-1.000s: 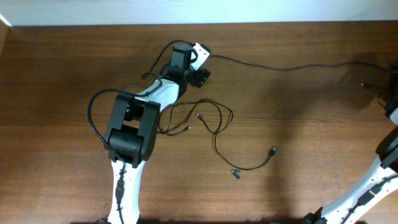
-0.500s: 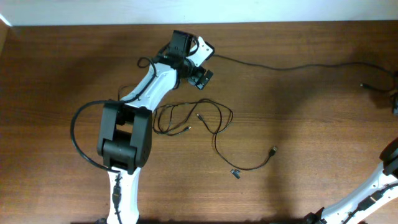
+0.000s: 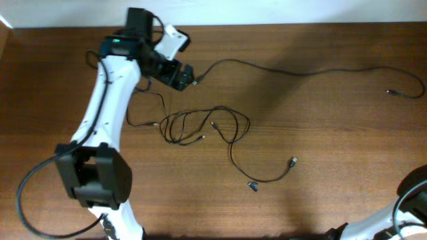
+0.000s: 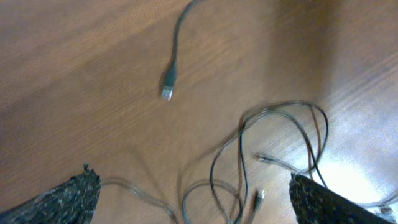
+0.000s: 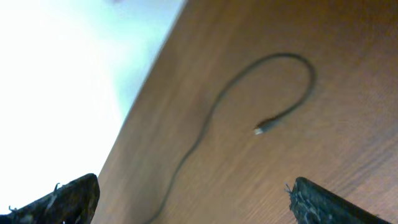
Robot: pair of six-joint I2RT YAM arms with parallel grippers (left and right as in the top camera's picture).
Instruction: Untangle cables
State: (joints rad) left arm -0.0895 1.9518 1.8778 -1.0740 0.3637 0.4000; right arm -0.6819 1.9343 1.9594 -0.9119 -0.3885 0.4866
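Observation:
The cables lie on the wooden table. A loose tangle of thin black loops (image 3: 200,125) sits at the centre, also in the left wrist view (image 4: 280,143). One long cable (image 3: 300,71) runs from a plug near my left gripper (image 3: 179,75) to the far right edge. Its plug (image 4: 166,93) lies free on the wood. My left gripper (image 4: 191,177) is open and empty, above the tangle's left side. My right gripper (image 5: 193,183) is open and empty over the table's edge, with a cable end (image 5: 260,129) ahead of it.
A curved strand ends in a plug (image 3: 293,160) at the front right of the tangle, with a small dark loose piece (image 3: 252,186) beside it. My left arm (image 3: 100,120) crosses the left of the table. The right arm's base (image 3: 413,193) shows at the bottom right corner.
My left arm has swung to the left and its gripper has moved left along the back of the table. The long cable's near end has been uncovered. A strand left of the tangle is uncovered.

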